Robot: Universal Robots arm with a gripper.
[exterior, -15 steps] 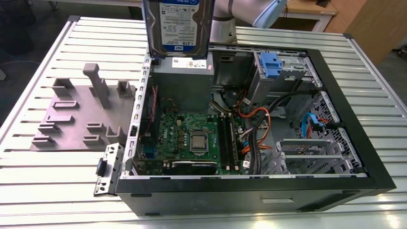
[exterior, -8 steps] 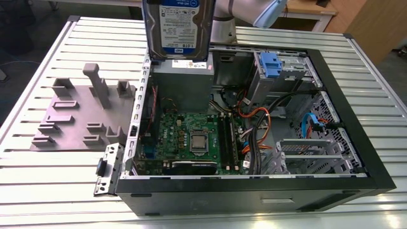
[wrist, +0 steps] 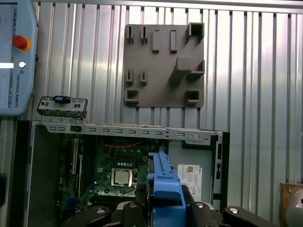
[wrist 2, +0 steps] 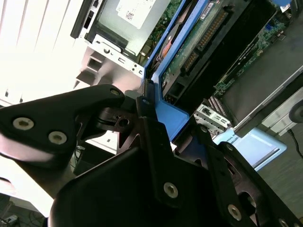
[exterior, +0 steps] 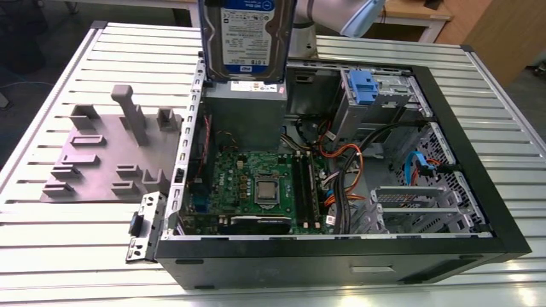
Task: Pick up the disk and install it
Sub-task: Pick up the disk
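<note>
step: carry phase. disk (exterior: 245,38) already picked, held on edge above the open PC case (exterior: 477,192), not yet in a bay.
gripper: closed on the disk's blue carrier (wrist: 163,187), fingers (wrist 2: 156,142) clamped either side of the blue end tab in both wrist views.
disk position: over the far edge of the case, above the power supply (exterior: 247,112), label side toward the exterior camera. Well clear of the motherboard (exterior: 256,188).
fixture: grey holder plate (exterior: 107,160) on the desk (exterior: 51,256), at the exterior view's left of the case, slots vacant.
next move needs: probably re-orienting the disk from upright to match the bay, then lining up carrier rails with the drive cage (exterior: 380,89) near the far corner at the exterior view's right. Which bay is a guess. Loose cables (exterior: 350,160) near that side, snag risk.
exterior view adds: label face, disk height over the case, drive cage, cables.
second wrist view adds: disk underside circuit board (wrist 2: 199,45), grip detail.
first wrist view adds: top-down layout, CPU socket (wrist: 121,177), teach pendant (wrist: 16,56) on the desk, loose I/O bracket (wrist: 62,106) beside the case.
</note>
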